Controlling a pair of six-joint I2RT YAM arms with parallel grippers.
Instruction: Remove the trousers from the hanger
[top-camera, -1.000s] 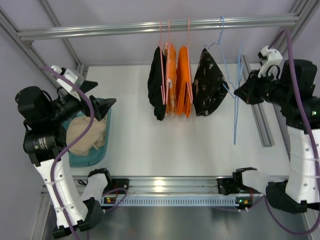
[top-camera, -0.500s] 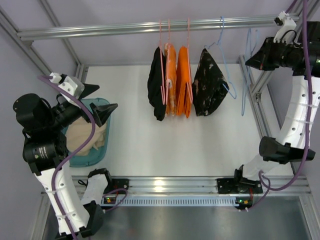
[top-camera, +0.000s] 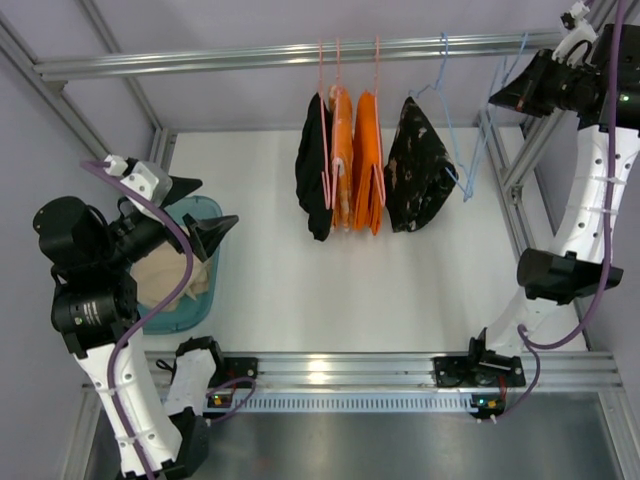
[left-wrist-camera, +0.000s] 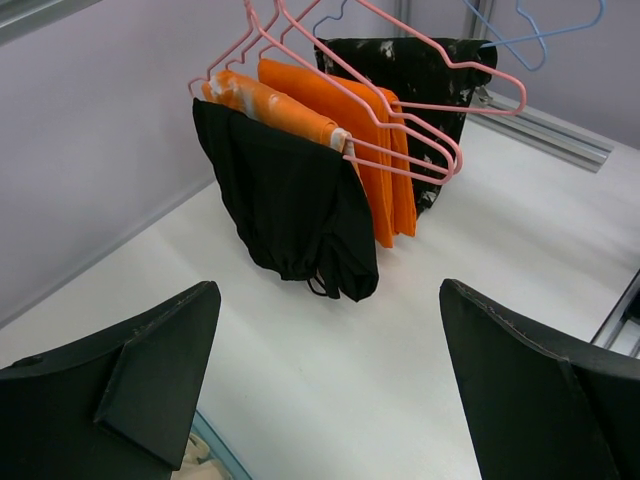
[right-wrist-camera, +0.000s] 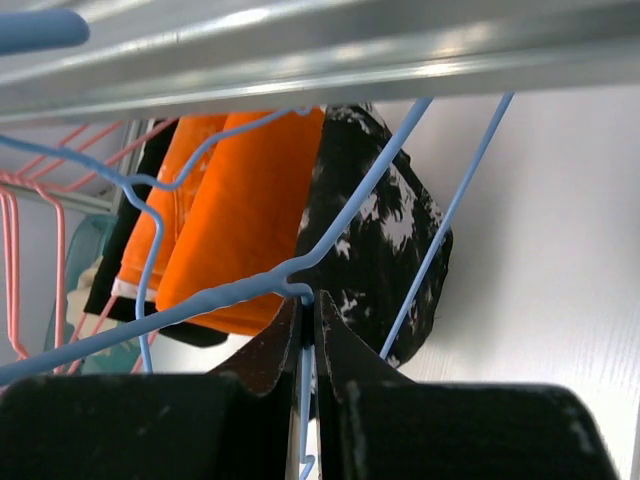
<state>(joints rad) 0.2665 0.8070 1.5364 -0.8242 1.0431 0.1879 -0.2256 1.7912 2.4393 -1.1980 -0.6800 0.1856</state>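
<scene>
The beige trousers (top-camera: 165, 275) lie crumpled in a teal basket (top-camera: 205, 305) at the left; a sliver of them (left-wrist-camera: 192, 462) shows in the left wrist view. My left gripper (top-camera: 205, 208) hovers over the basket's far rim, open and empty (left-wrist-camera: 328, 290). The light-blue hanger (top-camera: 510, 62) is bare and held high by the metal rail (top-camera: 250, 58) at the far right. My right gripper (top-camera: 495, 102) is shut on the hanger's wire (right-wrist-camera: 200, 300) just under the rail, its fingertips (right-wrist-camera: 308, 300) pinched at the bend.
On the rail hang a black garment (top-camera: 315, 170), two orange garments (top-camera: 356, 165) on pink hangers, and a dark patterned garment (top-camera: 418, 165) on another blue hanger. Frame posts (top-camera: 520, 160) rise beside the right arm. White tabletop (top-camera: 300, 280) spreads under the garments.
My right arm has moved sideways at the right and carried the bare hanger over to the rail. The left gripper has shifted slightly over the basket and stays open.
</scene>
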